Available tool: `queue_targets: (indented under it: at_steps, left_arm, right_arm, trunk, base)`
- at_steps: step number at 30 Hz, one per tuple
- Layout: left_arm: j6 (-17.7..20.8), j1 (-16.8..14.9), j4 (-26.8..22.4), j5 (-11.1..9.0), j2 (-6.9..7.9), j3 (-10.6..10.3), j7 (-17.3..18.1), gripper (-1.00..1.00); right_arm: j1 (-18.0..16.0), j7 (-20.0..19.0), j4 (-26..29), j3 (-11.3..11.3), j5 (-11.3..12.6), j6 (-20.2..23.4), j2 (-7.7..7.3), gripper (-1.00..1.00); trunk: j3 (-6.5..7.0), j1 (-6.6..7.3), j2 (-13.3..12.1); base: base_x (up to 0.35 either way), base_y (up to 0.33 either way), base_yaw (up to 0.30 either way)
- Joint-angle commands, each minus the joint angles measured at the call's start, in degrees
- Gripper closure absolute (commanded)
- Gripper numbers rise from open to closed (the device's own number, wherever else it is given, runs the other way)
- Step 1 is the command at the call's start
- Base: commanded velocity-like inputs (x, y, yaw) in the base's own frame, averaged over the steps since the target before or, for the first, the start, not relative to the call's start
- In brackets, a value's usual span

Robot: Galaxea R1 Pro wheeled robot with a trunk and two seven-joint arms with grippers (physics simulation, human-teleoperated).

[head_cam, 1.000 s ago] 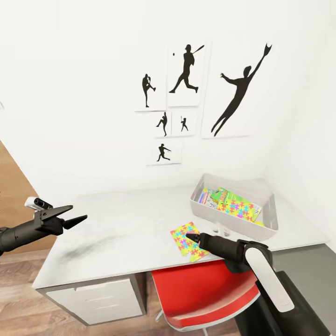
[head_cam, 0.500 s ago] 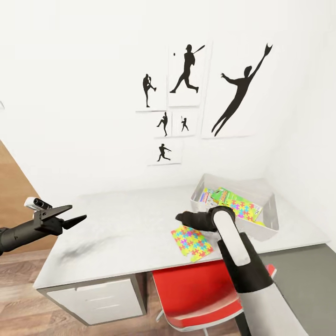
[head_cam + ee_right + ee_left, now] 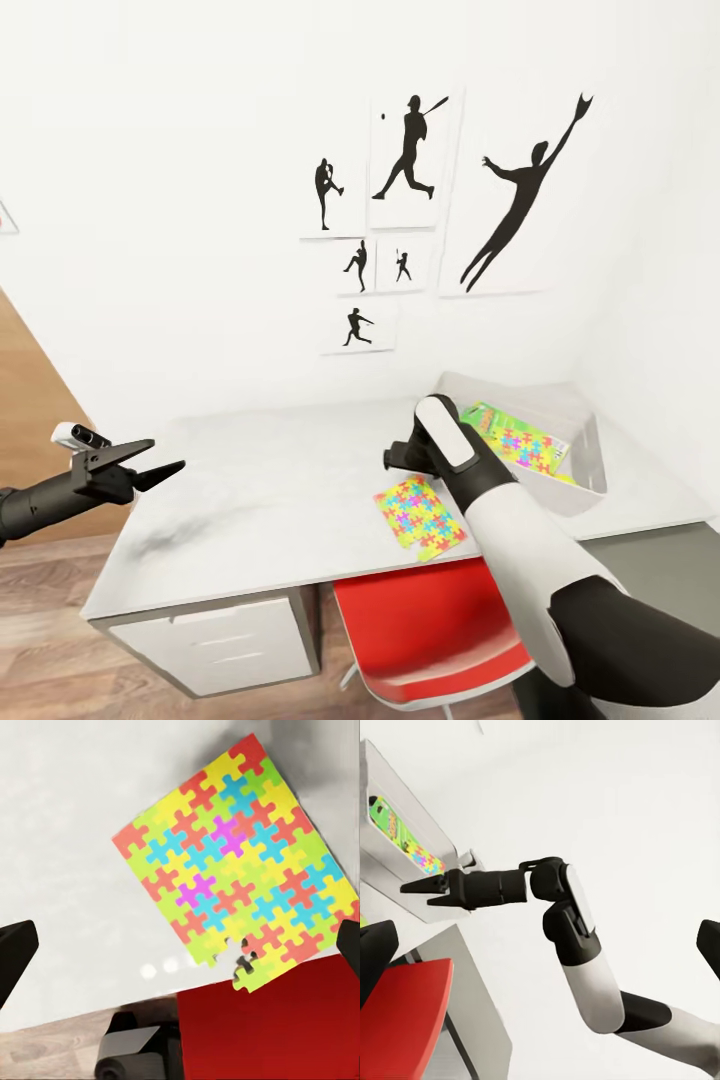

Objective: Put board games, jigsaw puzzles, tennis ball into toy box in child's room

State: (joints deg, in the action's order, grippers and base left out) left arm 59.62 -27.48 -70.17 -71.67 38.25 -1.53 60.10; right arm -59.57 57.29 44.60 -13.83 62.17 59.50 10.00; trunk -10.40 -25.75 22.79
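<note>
The right gripper (image 3: 424,891) hangs over the table (image 3: 260,480), jaws parted and holding nothing. In the right wrist view the jigsaw puzzle (image 3: 236,889) lies flat between and beyond the two finger tips, one corner reaching over the table's front edge above the red chair (image 3: 270,1027); that overhang looks like the likeliest place for a finger to get under it. Behind the gripper sits the toy box (image 3: 590,470), toys already inside. The left gripper (image 3: 150,462) waits well off to the side, jaws wide and empty.
</note>
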Motion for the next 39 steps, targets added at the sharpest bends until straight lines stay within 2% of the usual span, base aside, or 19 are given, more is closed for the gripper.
queue_targets:
  at_steps: [1,10,13,18,21,34,39]
  left_arm:
    - [0.2,-0.1,0.1,-0.1,0.06,-0.1,0.2,-1.00]
    - [0.2,-0.1,1.8,-0.1,0.07,0.0,0.2,-1.00]
    - [0.2,-0.1,2.1,-0.1,0.29,0.0,0.2,-1.00]
    - [0.1,-0.1,2.3,-0.1,0.63,0.0,0.2,-1.00]
    - [0.1,-0.1,2.3,-0.1,0.67,0.0,0.2,-1.00]
    - [0.1,-0.1,2.3,-0.1,0.67,0.0,0.2,-1.00]
    - [0.1,-0.1,2.3,-0.2,0.62,0.0,0.2,-1.00]
  right_arm:
    - [-0.2,0.5,-0.7,0.0,0.4,0.2,0.00,-1.00]
    - [-0.4,0.3,-1.8,0.0,0.2,-0.1,0.00,-1.00]
    - [-0.5,0.2,-1.9,0.0,0.2,-0.1,-1.14,-1.00]
    - [-0.5,0.1,-2.2,0.1,0.3,-0.1,-4.55,-1.00]
    - [-0.5,0.0,-2.2,0.2,0.4,-0.1,-5.77,-1.00]
    - [-0.5,0.0,-2.5,0.2,0.2,-1.1,-6.59,-1.00]
    - [-0.4,-0.1,-2.5,0.1,0.3,-3.2,-8.30,-1.00]
  trunk:
    - [-0.13,-0.04,0.1]
    - [-0.13,-0.04,0.1]
    - [-0.13,-0.04,0.1]
    - [-0.17,-0.04,0.1]
    - [-0.26,-0.04,0.1]
    - [-1.24,-0.04,0.1]
    - [-1.71,-0.04,0.1]
  base:
    - [0.000,0.129,0.000]
    - [0.000,0.102,0.000]
    - [0.000,0.122,0.000]
    - [0.000,0.030,0.000]
    - [0.000,0.006,0.000]
    - [0.000,0.001,0.000]
    - [0.000,0.000,0.000]
